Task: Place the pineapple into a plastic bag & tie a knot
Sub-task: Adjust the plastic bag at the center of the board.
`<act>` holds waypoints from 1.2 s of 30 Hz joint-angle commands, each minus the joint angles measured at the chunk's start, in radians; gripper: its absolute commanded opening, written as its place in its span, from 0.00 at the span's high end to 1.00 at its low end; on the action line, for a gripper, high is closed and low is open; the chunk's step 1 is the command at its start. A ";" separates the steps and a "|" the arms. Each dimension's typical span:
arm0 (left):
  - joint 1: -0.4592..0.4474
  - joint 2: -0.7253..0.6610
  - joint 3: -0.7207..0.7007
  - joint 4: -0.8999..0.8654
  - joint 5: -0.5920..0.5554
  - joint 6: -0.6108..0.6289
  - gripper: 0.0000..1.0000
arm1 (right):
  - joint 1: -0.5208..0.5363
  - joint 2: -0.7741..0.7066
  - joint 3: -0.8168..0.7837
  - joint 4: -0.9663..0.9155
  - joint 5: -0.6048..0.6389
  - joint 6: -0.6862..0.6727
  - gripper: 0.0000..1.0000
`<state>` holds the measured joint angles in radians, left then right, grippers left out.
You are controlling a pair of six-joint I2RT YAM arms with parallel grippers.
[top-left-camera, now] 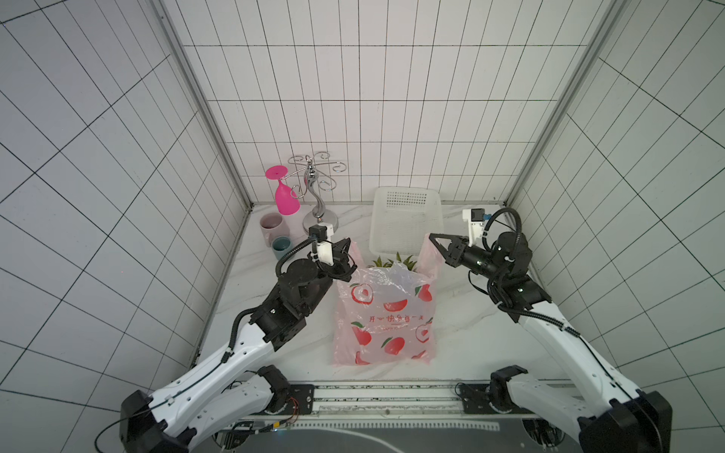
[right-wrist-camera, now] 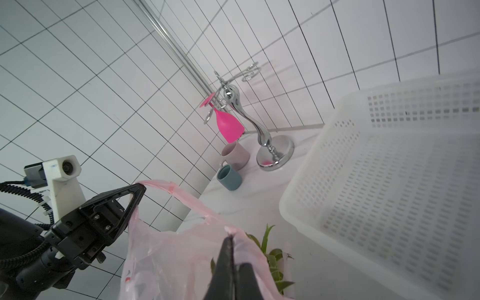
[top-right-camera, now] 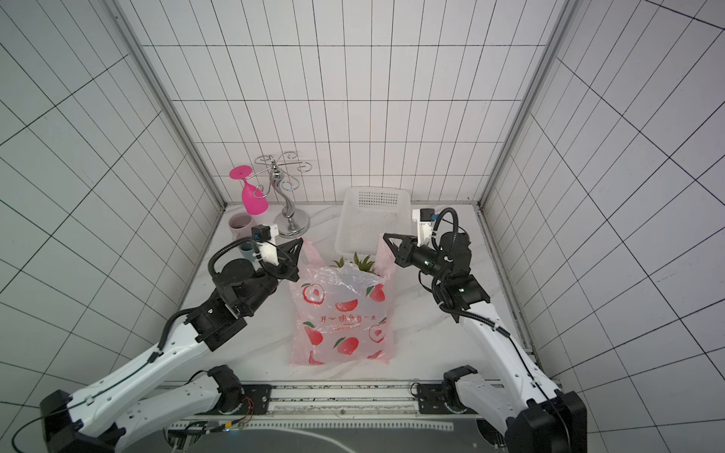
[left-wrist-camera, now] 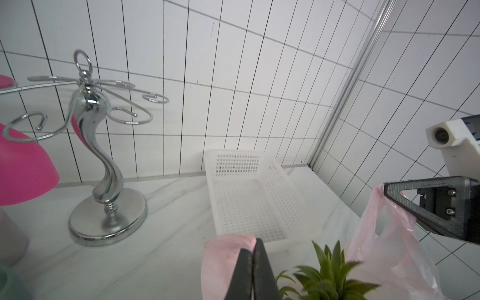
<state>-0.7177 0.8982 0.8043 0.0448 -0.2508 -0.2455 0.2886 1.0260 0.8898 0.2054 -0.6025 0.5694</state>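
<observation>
Clamped shut, my left gripper (left-wrist-camera: 254, 244) and right gripper (right-wrist-camera: 230, 240) each pinch the plastic bag (top-left-camera: 386, 313) just before the basket (top-left-camera: 406, 190); pineapple (top-left-camera: 397, 260) is in, knot not yet tied.

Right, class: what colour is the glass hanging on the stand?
The glass is bright pink, best in a top view.

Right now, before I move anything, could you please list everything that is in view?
bag: 1, pale pink with red fruit prints, mid-table
pineapple: 1, green crown showing, inside bag
basket: 1, white, behind bag
rack: 1, chrome, back left
goblet: 1, hot pink, hanging upside down on rack
mug: 1, dusty pink, beside rack
cup: 1, grey-blue, in front of mug
table: 1, white marble, under everything
left gripper: 1, black, shut on a bag handle
right gripper: 1, black, shut on other bag handle
</observation>
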 commanded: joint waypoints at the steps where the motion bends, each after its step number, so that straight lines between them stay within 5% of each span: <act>1: -0.002 -0.039 0.041 0.079 -0.034 0.049 1.00 | -0.006 -0.027 0.244 0.042 -0.024 -0.104 1.00; 9: -0.003 -0.073 0.097 0.115 -0.012 0.099 1.00 | -0.006 -0.108 0.286 0.041 0.006 -0.202 1.00; 18: -0.003 -0.156 -0.088 0.085 0.080 -0.009 1.00 | -0.006 -0.240 0.017 0.013 0.004 -0.181 1.00; 23: -0.002 -0.169 -0.085 0.050 0.170 -0.010 1.00 | -0.006 -0.227 0.074 -0.130 0.047 -0.232 1.00; 24: -0.002 -0.165 -0.072 0.042 0.199 -0.007 1.00 | -0.007 -0.211 0.112 -0.168 0.062 -0.246 0.94; 26: -0.002 -0.148 -0.037 0.015 0.251 -0.003 1.00 | -0.006 -0.172 0.211 -0.252 0.115 -0.274 0.60; 30: -0.005 -0.122 0.024 -0.034 0.319 -0.004 1.00 | -0.006 -0.101 0.377 -0.374 0.211 -0.301 0.32; 36: -0.010 -0.110 0.034 -0.064 0.350 0.004 1.00 | -0.001 -0.033 0.502 -0.379 0.064 -0.217 0.35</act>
<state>-0.7238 0.7856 0.8043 -0.0040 0.0582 -0.2428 0.2882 0.9760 1.2537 -0.1574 -0.4572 0.3187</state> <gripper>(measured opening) 0.047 0.663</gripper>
